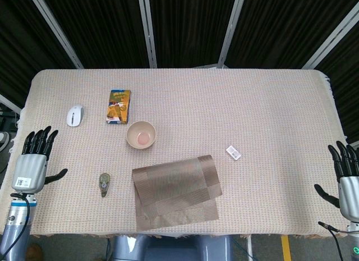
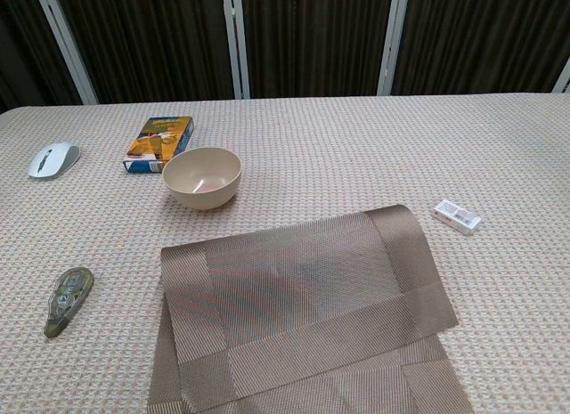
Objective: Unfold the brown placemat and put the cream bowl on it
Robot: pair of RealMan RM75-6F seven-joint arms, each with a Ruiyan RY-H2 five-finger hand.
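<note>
The brown placemat point(image 1: 176, 184) point(image 2: 307, 307) lies folded over on itself near the table's front edge, its upper layer skewed over the lower one. The cream bowl point(image 1: 141, 134) point(image 2: 202, 176) stands upright and empty just behind the mat's left part, apart from it. My left hand point(image 1: 35, 161) hovers at the table's left edge with fingers spread, holding nothing. My right hand point(image 1: 346, 175) is at the right edge, fingers apart and empty. Neither hand shows in the chest view.
An orange and blue box point(image 1: 119, 106) point(image 2: 159, 141) lies behind the bowl. A white mouse point(image 1: 75, 115) point(image 2: 52, 158) sits to its left. A tape dispenser point(image 1: 104, 184) point(image 2: 68, 299) lies left of the mat, a small white eraser point(image 1: 234, 152) point(image 2: 457, 216) to its right.
</note>
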